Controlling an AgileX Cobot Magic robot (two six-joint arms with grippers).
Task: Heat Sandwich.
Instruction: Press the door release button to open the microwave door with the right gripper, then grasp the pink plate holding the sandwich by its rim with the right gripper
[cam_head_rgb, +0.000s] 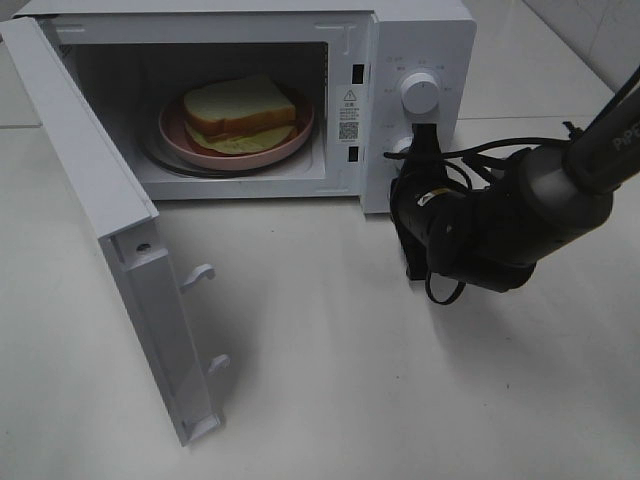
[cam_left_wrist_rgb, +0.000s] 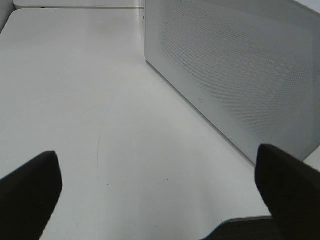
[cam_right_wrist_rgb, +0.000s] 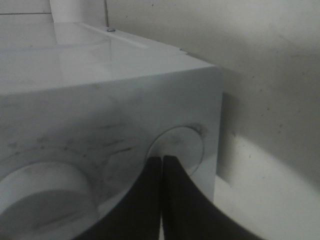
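We saw the sandwich (cam_head_rgb: 240, 112) on the pink plate (cam_head_rgb: 172, 136) inside the microwave (cam_head_rgb: 440, 45), door (cam_head_rgb: 105, 225) open, right gripper (cam_right_wrist_rgb: 162, 159) pressed together at the lower knob (cam_right_wrist_rgb: 189, 139), left gripper (cam_left_wrist_rgb: 156, 152) spread wide.

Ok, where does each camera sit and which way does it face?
Exterior high: high in front, looking down into the open microwave at the sandwich on a plate; right arm shows.
Left wrist: low over the table, facing a perforated white panel; left fingers apart.
Right wrist: against the control panel; right fingers shut at a knob.
Shared: exterior and right wrist show that panel.
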